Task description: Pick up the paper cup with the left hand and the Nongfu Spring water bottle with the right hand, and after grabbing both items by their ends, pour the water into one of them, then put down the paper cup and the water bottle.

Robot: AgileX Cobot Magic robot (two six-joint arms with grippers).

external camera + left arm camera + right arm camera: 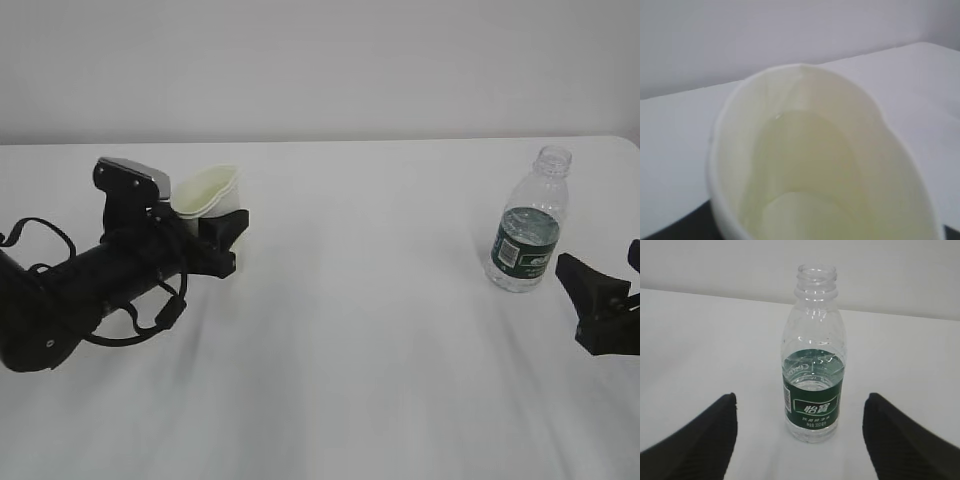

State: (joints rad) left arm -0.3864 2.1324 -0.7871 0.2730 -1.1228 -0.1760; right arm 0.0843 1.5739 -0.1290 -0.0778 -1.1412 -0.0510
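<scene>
- Paper cup [208, 192], white with a pale cream inside and a rolled rim, tilted, mouth facing up and to the left, on the left of the exterior view, between the jaws of the left hand [222, 243].
- Squeezed slightly out of round at the rim, as seen in the left wrist view, where the cup [815, 165] fills most of the picture.
- Inside of the cup pale and blurred; cannot tell whether any liquid lies in it.
- Left hand about half open and clamped on the cup's sides, arm lying low across the white table [350, 330], looping black cables beside it, grey-silver box [140, 180] on top of the wrist.
- C'estbon water bottle [814, 360] standing upright on the table at the right, capless, clear and ribbed, dark green label band with white print.
- Water [812, 362] reaching roughly to the top of the label; upper half of the bottle clear and empty.
- Right hand [800, 440] spread wide, holding nothing, its 2 black fingers [715, 435] on either side of the bottle and apart from it.
- In the exterior view, right hand [605, 300] low at the right edge, just beside the bottle [528, 225], not touching.
- Pale wall [320, 60] behind the table.
</scene>
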